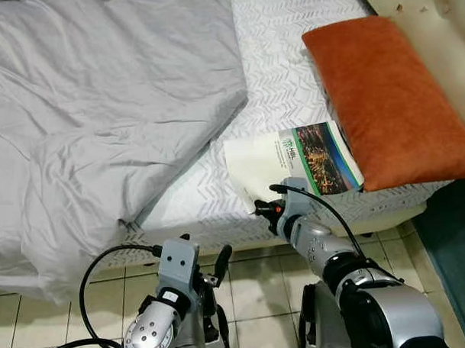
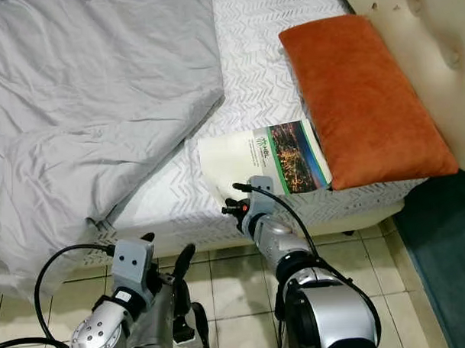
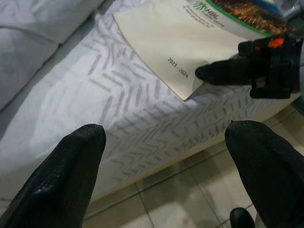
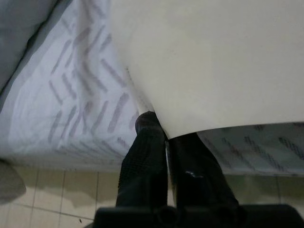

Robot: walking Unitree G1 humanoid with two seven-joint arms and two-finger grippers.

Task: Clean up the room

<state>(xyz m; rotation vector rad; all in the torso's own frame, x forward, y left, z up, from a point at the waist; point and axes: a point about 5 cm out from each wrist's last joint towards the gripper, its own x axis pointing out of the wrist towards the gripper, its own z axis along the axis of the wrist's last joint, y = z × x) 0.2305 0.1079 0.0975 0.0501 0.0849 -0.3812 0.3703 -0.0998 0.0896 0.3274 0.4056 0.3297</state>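
The right end effector point(image 4: 164, 142) pinches the near corner of a cream booklet point(image 1: 259, 164), its 2 black fingers point(image 4: 142, 166) pressed together on the page edge. The booklet lies flat at the edge of the bed point(image 1: 210, 201), on a chevron-patterned sheet point(image 1: 279, 73), its far end touching an orange pillow point(image 1: 390, 100). A rumpled grey duvet point(image 1: 100, 110) covers the bed's left side. The left end effector point(image 3: 164, 142) hangs open above the tiled floor point(image 1: 255, 284), just short of the mattress edge.
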